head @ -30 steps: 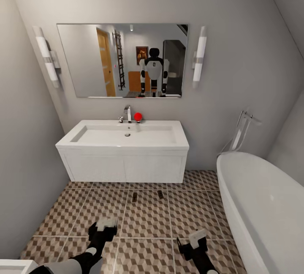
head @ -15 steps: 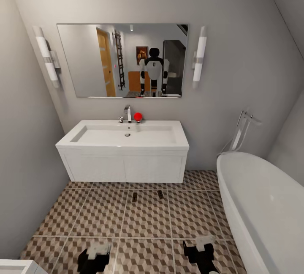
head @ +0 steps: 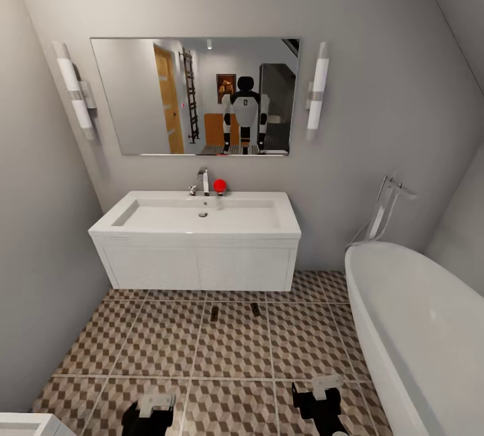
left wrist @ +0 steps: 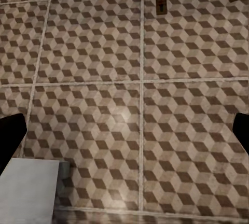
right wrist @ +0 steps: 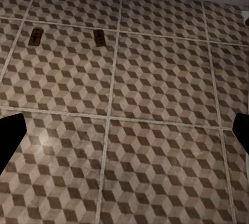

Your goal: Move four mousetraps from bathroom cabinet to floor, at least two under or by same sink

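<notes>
Head view: two traps [head: 214, 313] lie mid-frame below the sink [head: 202, 217]; both grippers [head: 149, 410] [head: 321, 392] are spread, empty; rolling forward risks crushing them.

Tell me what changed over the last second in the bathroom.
Both arms pulled back toward the robot: the left gripper dropped from mid-tile to the head view's lower edge, and the right gripper retreated a little. Both are open and empty. The two mousetraps stayed flat on the bathroom floor in front of the sink; the camera did not move.
</notes>
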Controlling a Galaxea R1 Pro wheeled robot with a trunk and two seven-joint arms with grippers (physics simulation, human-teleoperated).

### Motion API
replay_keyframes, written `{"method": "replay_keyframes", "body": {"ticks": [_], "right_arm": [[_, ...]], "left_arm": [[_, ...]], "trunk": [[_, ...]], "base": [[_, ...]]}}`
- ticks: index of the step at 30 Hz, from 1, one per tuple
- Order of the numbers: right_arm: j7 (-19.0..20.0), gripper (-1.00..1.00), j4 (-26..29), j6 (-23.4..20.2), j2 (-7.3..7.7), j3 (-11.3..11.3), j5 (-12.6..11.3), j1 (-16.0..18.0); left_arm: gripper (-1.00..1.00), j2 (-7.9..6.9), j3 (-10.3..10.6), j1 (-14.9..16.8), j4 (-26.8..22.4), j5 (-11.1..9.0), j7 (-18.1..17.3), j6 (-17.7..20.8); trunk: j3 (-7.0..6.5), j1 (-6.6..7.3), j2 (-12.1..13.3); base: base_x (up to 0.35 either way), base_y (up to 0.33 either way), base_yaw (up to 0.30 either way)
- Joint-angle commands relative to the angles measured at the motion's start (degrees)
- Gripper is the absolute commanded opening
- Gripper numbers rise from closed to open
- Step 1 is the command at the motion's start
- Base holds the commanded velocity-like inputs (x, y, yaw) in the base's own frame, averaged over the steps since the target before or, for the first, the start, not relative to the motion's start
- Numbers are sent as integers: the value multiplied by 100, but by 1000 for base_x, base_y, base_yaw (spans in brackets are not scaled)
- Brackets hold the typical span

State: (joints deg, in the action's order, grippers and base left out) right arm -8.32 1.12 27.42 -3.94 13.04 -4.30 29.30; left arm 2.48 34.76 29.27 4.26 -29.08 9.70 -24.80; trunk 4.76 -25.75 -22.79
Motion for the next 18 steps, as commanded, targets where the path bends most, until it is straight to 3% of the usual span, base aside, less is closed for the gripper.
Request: {"method": "replay_keyframes", "body": {"ticks": [1,3,18], "right_arm": [[-20,100,-7,17,-2,50,-44,6],[-20,100,-7,17,-2,50,-44,6],[-20,100,-7,12,-2,50,-44,6]], "left_arm": [[100,7,48,7,23,-19,15,9],[100,7,48,6,22,-19,8,163],[100,23,48,9,22,-19,10,221]], "trunk": [[13,-4,-13],[13,-4,-13],[13,-4,-13]], "base": [[0,0,0],[0,0,0],[0,0,0]]}}
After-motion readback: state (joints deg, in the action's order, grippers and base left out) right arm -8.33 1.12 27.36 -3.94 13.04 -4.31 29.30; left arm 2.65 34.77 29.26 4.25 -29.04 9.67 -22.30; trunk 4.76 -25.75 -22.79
